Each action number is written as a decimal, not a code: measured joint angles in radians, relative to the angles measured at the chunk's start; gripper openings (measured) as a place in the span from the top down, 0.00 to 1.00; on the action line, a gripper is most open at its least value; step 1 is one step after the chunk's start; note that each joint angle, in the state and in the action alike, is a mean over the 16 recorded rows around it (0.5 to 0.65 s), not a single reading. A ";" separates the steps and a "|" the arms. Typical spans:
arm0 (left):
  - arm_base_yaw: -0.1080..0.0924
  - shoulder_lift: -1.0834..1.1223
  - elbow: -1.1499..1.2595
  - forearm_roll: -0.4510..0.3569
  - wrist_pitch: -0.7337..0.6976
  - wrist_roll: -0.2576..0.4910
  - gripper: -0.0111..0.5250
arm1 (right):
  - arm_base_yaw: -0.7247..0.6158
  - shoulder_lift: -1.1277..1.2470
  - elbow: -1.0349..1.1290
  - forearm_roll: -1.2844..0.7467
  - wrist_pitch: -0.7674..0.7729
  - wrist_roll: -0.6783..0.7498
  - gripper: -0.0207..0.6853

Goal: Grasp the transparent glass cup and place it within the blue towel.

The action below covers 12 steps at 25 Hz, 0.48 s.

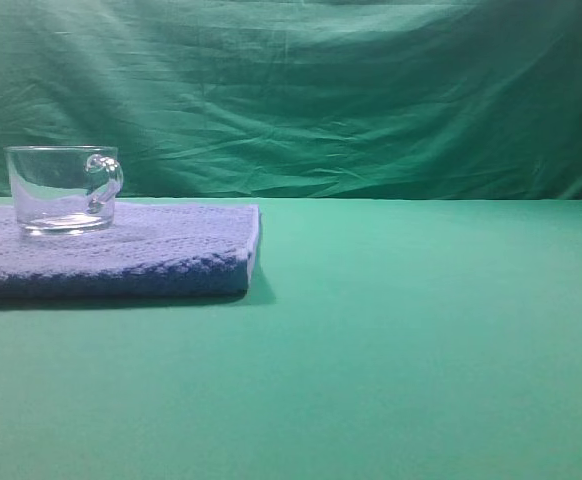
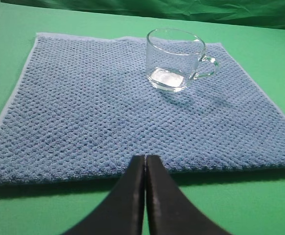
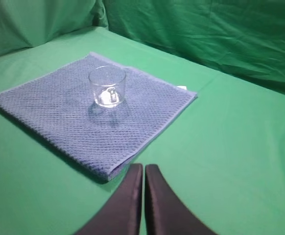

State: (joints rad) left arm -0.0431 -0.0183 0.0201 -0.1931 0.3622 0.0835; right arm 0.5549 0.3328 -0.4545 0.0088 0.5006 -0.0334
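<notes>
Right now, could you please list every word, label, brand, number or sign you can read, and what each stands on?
None: no readable text on the transparent glass cup, the blue towel or the green cloth.
A small white tab at the towel's edge is too small to read.

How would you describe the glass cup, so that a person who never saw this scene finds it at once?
Look at the green table, where a thick blue towel lies flat. The transparent glass cup stands upright on it, away from both shut grippers. It is the only clear thing there: short, wide, empty, with a loop handle.
</notes>
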 joint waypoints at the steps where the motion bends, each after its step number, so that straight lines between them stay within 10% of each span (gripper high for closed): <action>1: 0.000 0.000 0.000 0.000 0.000 0.000 0.98 | -0.028 -0.019 0.014 -0.004 -0.003 0.004 0.97; 12: 0.000 0.000 0.000 0.000 0.000 0.000 0.98 | -0.392 -0.243 0.233 -0.013 -0.073 -0.003 0.97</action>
State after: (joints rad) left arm -0.0431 -0.0183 0.0201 -0.1931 0.3622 0.0835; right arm 0.1631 0.0896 -0.2213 -0.0038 0.4281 -0.0363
